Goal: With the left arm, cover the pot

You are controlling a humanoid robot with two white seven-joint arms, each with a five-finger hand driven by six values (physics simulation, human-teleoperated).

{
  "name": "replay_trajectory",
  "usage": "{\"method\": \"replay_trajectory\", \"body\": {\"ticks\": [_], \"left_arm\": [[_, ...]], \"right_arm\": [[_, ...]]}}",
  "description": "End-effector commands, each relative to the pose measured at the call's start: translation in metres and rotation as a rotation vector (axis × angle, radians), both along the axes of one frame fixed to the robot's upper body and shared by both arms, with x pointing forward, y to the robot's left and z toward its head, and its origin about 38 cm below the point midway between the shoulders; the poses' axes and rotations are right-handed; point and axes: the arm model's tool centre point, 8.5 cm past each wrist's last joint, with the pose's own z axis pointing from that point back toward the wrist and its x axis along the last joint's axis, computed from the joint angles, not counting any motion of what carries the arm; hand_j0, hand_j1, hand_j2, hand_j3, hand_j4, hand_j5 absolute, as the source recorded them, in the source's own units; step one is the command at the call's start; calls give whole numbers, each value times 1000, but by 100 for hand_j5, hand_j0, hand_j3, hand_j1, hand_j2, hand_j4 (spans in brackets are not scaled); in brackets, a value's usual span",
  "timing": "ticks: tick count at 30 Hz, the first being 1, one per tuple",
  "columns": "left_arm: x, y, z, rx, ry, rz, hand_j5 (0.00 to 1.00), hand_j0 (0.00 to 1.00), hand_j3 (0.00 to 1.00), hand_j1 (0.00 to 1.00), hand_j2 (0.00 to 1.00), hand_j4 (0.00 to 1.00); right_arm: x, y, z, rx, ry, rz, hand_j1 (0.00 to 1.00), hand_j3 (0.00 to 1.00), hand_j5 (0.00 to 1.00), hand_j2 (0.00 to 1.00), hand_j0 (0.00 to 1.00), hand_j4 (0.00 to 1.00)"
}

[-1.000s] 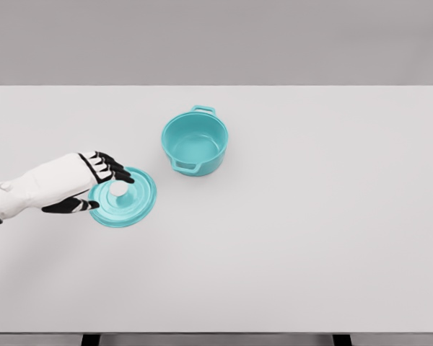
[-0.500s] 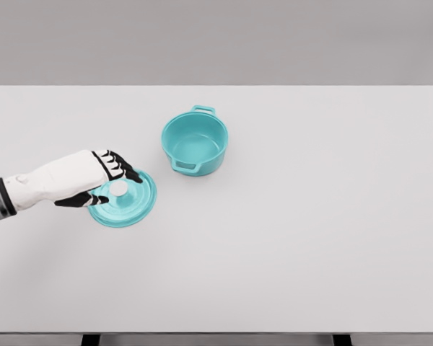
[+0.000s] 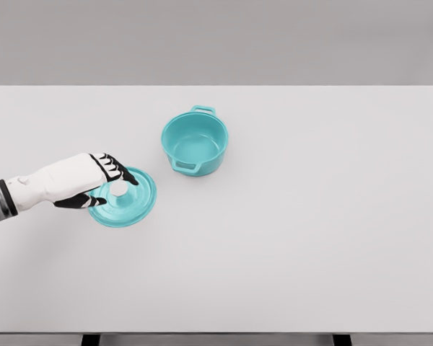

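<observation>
A teal pot (image 3: 195,142) with two side handles stands uncovered on the white table (image 3: 310,216), a little left of centre. Its teal lid (image 3: 133,205) lies flat on the table to the lower left of the pot, with a white knob (image 3: 119,189) at its centre. My left hand (image 3: 118,193) reaches in from the left edge and hovers over the lid's left half. Its black fingers (image 3: 123,171) arch over the far side of the knob and the thumb lies on the near side, spread and not closed on it. The right arm does not show.
Nothing else stands on the table besides the pot and the lid. A grey wall rises behind the table's far edge. The table's front edge runs along the bottom of the picture.
My left hand has slid a little to the right, bringing its fingers and thumb to either side of the knob. The lid and pot have not moved.
</observation>
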Motion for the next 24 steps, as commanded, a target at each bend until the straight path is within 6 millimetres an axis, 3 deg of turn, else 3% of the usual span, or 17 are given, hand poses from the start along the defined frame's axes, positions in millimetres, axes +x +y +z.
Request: {"method": "replay_trajectory", "body": {"ticks": [1, 24], "left_arm": [[2, 1, -3, -4, 5, 10, 76, 76, 76, 76, 76, 76], [16, -1, -29, -9, 50, 54, 77, 77, 77, 77, 77, 77]], "right_arm": [[0, 0, 0, 0, 1, 0, 100, 100, 100, 100, 100, 100], [0, 0, 0, 0, -1, 0, 100, 100, 100, 100, 100, 100]]}}
